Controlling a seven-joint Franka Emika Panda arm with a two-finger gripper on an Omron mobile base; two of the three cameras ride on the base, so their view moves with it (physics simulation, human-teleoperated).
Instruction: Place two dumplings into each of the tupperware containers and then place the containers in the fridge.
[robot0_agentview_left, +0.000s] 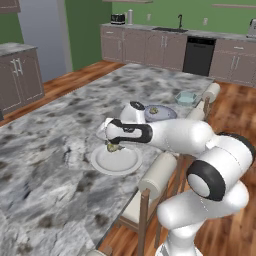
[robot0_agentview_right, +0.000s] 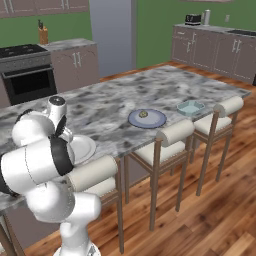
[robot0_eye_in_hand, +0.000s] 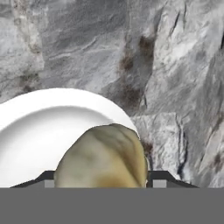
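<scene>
My gripper (robot0_agentview_left: 114, 146) points down over the white plate (robot0_agentview_left: 125, 164) and is shut on a lumpy tan-green dumpling (robot0_agentview_left: 115, 147). The hand view has that dumpling (robot0_eye_in_hand: 103, 157) large between my fingertips (robot0_eye_in_hand: 48, 180), with the plate (robot0_eye_in_hand: 39, 127) right behind it. A second dumpling (robot0_agentview_left: 153, 110) lies on the blue-grey plate (robot0_agentview_left: 165, 114) further along the counter. The pale blue-green tupperware container (robot0_agentview_left: 186, 98) stands beyond it near the counter edge, as does its right base image (robot0_agentview_right: 190, 107). The tall grey fridge (robot0_agentview_right: 112, 35) stands across the room.
Stools with cream rolled backs (robot0_agentview_left: 157, 175) line the marble island's right edge (robot0_agentview_left: 125, 200). A dark oven (robot0_agentview_right: 27, 82) stands at the back left in the right base view. My white arm (robot0_agentview_left: 180, 136) stretches across the counter edge.
</scene>
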